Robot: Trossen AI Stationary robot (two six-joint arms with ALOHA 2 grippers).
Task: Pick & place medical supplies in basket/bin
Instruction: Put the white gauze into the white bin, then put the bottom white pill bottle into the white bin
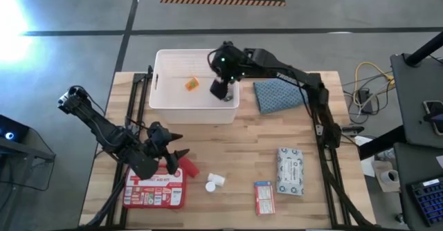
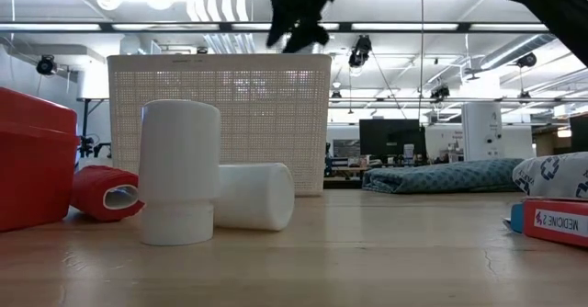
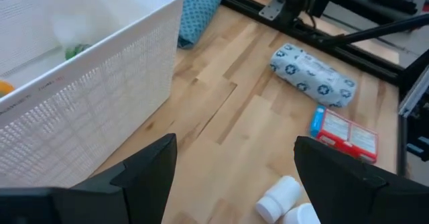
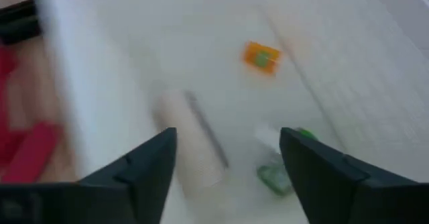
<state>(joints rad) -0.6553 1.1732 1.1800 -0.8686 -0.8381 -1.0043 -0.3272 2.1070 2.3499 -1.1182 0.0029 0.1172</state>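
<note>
High view: right gripper (image 1: 220, 91) over white bin (image 1: 160, 99), upper centre, fingers wide, empty. We judge drop step done; next, fetch wipes pack (image 1: 290, 170), lower right.

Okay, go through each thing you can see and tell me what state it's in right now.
White bin: upright, holding an orange item.
Right gripper: open, over the bin.
Left gripper: open, above the red first-aid case.
White bottles: one upright, one lying.
Wipes pack: flat.

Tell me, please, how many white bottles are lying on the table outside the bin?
2. Both sit together near the table's front: one upright white bottle, one lying white bottle touching it. Others may be hidden inside the bin.
</note>
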